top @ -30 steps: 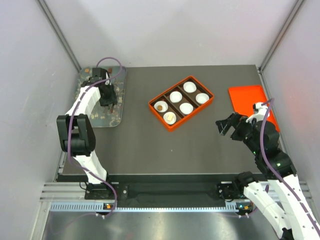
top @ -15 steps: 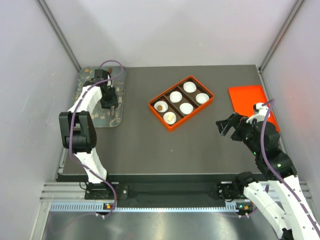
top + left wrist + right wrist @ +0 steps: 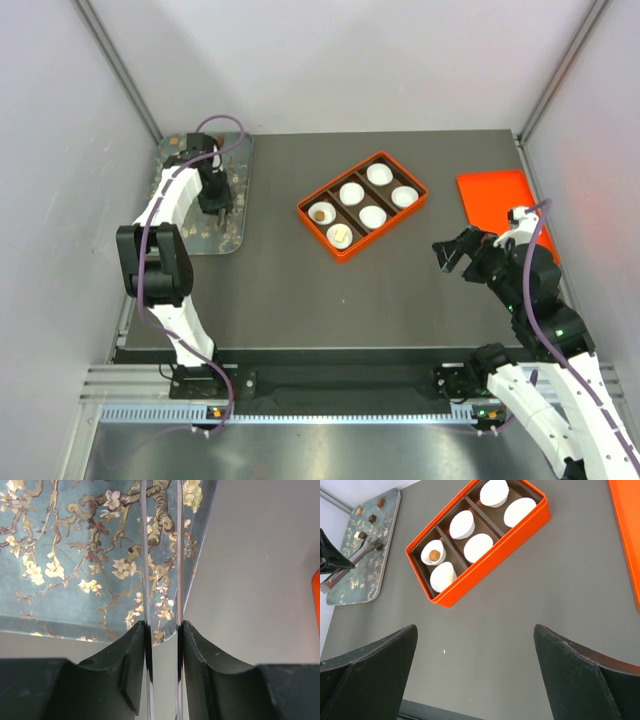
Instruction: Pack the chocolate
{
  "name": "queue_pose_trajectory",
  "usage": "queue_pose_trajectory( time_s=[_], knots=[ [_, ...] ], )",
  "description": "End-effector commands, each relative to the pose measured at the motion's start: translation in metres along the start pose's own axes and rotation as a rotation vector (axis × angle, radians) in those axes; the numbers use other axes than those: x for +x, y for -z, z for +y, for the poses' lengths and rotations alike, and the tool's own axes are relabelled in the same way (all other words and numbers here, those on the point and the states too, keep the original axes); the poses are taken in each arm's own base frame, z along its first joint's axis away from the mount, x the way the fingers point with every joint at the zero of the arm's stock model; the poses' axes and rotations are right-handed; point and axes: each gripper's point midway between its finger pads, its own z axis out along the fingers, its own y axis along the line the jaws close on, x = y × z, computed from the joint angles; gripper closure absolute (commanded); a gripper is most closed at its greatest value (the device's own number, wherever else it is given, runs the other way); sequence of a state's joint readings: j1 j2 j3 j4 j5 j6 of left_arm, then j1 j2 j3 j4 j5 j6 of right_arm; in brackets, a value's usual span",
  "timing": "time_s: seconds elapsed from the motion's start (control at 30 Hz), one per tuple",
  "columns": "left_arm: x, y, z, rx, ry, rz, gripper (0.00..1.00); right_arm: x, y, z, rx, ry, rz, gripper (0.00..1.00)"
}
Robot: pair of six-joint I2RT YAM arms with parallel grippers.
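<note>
Several small chocolate lumps (image 3: 372,517) lie at the far end of the floral tray (image 3: 350,592). Over that tray my left gripper (image 3: 212,200) is shut on thin metal tongs (image 3: 144,555). The two blades run up between the jaws of the left gripper (image 3: 163,627), and their tips are out of that view. The orange box (image 3: 408,212) holds white paper cups. One cup has a tan chocolate (image 3: 434,556) in it, and another holds a cream piece (image 3: 340,236). My right gripper (image 3: 474,630) hangs open and empty over bare table, right of the box.
An orange lid (image 3: 495,195) lies flat at the table's right edge, just beyond my right gripper (image 3: 450,250). Grey walls close in the table on the left, right and far sides. The tray (image 3: 232,235) sits in the far left corner.
My left gripper has shifted slightly over the tray and its jaws have drawn the tong blades closer together. The right arm has not moved.
</note>
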State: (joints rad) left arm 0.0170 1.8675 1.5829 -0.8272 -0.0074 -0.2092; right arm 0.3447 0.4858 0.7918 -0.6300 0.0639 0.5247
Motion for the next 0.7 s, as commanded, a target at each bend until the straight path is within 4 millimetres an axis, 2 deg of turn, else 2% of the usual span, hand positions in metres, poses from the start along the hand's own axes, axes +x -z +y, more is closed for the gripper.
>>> queue_pose_trajectory(
  time_s=[0.0, 0.33, 0.47, 0.5, 0.53, 0.67],
  knots=[
    [-0.02, 0.034, -0.002, -0.002, -0.004, -0.082, 0.63, -0.008, 0.004, 0.006, -0.02, 0.0, -0.03, 0.0],
    [-0.027, 0.055, -0.009, 0.031, -0.013, -0.115, 0.64, -0.01, 0.006, 0.008, -0.027, -0.008, -0.031, 0.0],
    [-0.035, 0.073, -0.013, 0.042, -0.015, -0.152, 0.65, -0.011, 0.009, 0.009, -0.035, -0.008, -0.039, 0.01],
    [-0.034, 0.076, -0.019, 0.076, -0.016, -0.15, 0.65, -0.01, 0.008, 0.008, -0.032, -0.009, -0.034, 0.0],
    [-0.032, 0.082, -0.036, 0.114, -0.043, -0.153, 0.65, -0.01, 0.009, 0.008, -0.032, -0.011, -0.034, 0.0],
    [-0.029, 0.1, -0.076, 0.202, -0.108, -0.179, 0.65, -0.011, 0.01, 0.009, -0.032, -0.012, -0.035, 0.0]
  ],
)
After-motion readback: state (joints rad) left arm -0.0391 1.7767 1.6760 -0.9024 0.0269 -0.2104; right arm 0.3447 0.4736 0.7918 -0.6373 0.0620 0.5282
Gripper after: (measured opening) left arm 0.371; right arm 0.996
